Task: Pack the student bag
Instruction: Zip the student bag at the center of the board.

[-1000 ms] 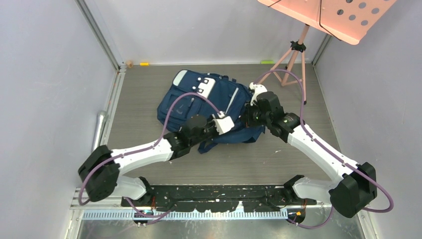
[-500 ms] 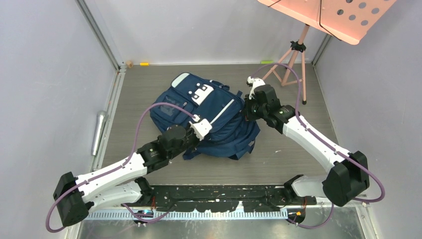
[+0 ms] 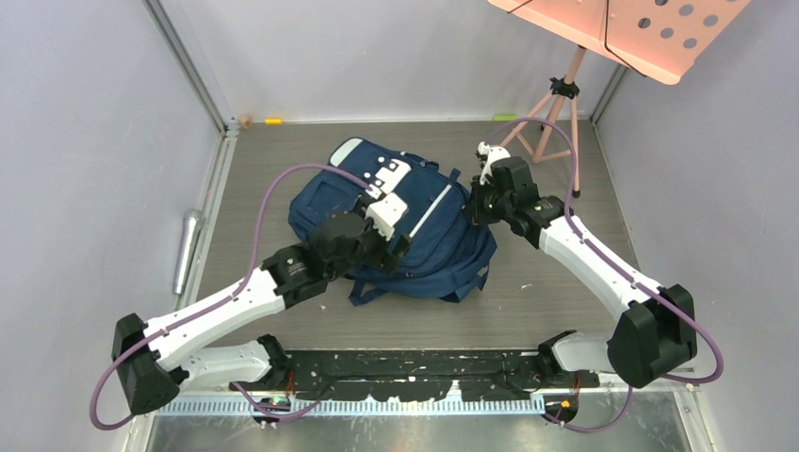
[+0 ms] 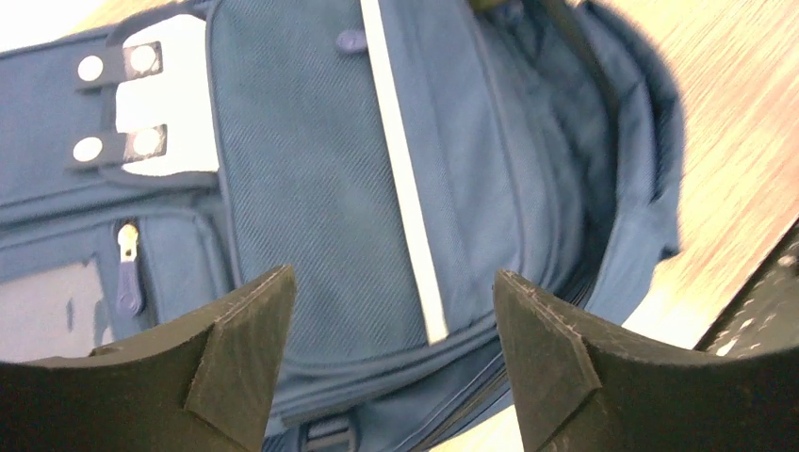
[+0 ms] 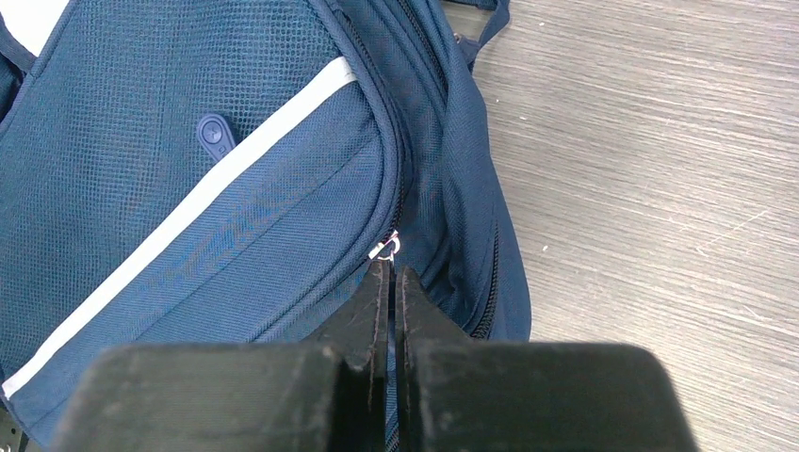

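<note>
On the worktop (image 3: 273, 160), a soft bag (image 3: 443, 235) lies flat near centre.
Its fabric looks limp, likely to sag when pulled; a strap or seam seems the best hold. Spread and empty, the left fingers (image 4: 236, 339) hover over its 6 o'clock half; pressed together, the right fingers (image 5: 369, 311) meet the zip pull (image 5: 384, 248) at its 3 o'clock edge.

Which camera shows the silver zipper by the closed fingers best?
The right wrist view: the silver zipper sits at the tips of the shut right gripper. From above it's too small; the left wrist view misses it.
</note>
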Controlling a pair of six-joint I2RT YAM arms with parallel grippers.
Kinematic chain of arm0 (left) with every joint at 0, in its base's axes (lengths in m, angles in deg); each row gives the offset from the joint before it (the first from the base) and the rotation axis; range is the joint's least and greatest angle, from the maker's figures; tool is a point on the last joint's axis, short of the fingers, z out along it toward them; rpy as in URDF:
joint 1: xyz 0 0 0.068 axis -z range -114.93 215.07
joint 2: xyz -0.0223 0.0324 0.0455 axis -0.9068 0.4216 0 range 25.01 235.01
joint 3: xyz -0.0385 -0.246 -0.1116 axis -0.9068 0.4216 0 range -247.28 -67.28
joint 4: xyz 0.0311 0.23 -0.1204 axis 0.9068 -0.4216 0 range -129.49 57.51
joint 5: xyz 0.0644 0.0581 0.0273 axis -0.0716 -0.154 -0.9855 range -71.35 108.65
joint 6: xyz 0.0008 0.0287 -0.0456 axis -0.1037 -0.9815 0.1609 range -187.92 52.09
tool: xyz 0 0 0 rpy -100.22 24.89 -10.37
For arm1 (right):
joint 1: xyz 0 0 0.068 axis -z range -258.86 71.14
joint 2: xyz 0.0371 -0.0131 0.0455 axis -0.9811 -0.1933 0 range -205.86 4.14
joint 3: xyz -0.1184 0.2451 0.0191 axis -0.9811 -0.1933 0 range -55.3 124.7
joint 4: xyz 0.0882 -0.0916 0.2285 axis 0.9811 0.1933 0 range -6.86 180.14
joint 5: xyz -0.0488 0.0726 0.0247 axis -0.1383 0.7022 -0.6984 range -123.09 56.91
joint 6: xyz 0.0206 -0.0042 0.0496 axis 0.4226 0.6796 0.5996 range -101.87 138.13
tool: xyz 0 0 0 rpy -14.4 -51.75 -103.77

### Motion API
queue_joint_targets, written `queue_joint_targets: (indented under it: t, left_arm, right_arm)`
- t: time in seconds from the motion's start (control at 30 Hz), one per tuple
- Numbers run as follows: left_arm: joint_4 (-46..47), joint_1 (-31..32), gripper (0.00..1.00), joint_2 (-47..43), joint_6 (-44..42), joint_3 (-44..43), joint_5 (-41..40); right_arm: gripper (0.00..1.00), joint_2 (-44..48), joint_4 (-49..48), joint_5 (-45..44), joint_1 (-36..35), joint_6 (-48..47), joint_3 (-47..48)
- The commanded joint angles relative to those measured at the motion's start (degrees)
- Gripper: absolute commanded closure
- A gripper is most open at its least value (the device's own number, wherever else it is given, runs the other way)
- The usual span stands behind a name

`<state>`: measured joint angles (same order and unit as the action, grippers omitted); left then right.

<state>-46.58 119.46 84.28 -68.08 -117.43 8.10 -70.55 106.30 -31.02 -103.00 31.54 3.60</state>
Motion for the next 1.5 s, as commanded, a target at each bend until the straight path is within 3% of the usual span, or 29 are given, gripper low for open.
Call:
queue_joint_targets:
  t: [0.0, 0.27, 0.47, 0.6, 0.73, 0.93, 1.2, 1.47]
  left_arm:
    - [6.2, 0.28, 0.2, 5.8, 7.76, -5.9, 2.84]
    - [9.37, 1.15, 0.18, 22.72, 12.57, -16.88, -3.51]
    - [17.74, 4.26, 0.17, 28.88, 8.13, -18.41, -9.07]
    - [19.78, 7.01, 0.17, 34.01, -0.4, -19.95, -15.94]
    - [19.94, 8.22, 0.49, 37.82, -6.4, -20.61, -20.73]
    - [20.69, 8.69, 0.99, 37.61, -8.44, -18.41, -23.77]
    - [21.58, 8.89, 1.0, 28.53, -8.08, -6.11, -21.87]
    - [14.62, 8.87, 1.0, 15.8, -1.48, 4.07, -17.66]
  right_arm:
    - [1.0, 2.34, -0.76, -0.21, 0.76, -0.84, -0.5]
    - [1.0, 2.97, -0.92, 0.24, 0.76, -0.32, -0.45]
    - [1.0, 3.18, -0.52, 0.31, 0.76, -0.32, -0.71]
    - [1.0, 3.03, 0.16, 0.54, 0.76, -0.04, -0.15]
    - [1.0, 3.51, 0.19, 0.22, 0.76, 0.36, -0.09]
    - [1.0, 3.68, 0.5, 0.02, 0.76, -0.38, -0.13]
    - [1.0, 2.34, 3.83, -5.34, 1.07, -2.89, 2.84]
    - [1.0, -1.38, 5.12, -6.21, 1.61, -5.86, 6.87]
